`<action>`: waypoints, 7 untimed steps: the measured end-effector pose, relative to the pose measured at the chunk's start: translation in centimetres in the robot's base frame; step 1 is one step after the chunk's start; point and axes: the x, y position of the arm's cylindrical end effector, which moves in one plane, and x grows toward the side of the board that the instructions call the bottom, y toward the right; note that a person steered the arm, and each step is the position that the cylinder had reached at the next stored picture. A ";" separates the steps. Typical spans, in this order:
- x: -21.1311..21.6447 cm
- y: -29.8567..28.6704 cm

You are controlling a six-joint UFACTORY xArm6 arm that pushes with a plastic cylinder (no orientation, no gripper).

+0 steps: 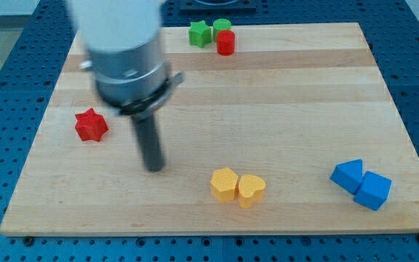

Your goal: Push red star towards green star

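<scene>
You have one view, looking down on a wooden board [217, 94] lying on a blue perforated table [6, 44]. Eight blocks sit on the board: three red or green near the top edge, one red near the left edge, two yellow and two blue near the bottom.

Count by colour: two red, two green, two yellow, two blue.

The red star [91, 124] sits alone near the left edge, about halfway down. The green star [199, 33] is at the top edge, well apart from it, beside a green cylinder [222, 27] and a red cylinder [225, 42] that touch each other.

Two yellow blocks [237, 186] touch near the bottom edge. Two blue blocks [361, 183] touch towards the bottom right corner.

My tip [153, 168] rests on bare board, to the right of and below the red star, touching no block. The rod holds nothing.
</scene>
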 end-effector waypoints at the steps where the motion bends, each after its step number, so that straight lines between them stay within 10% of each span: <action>1: 0.1 -8.7; 7: -13.5 -7.7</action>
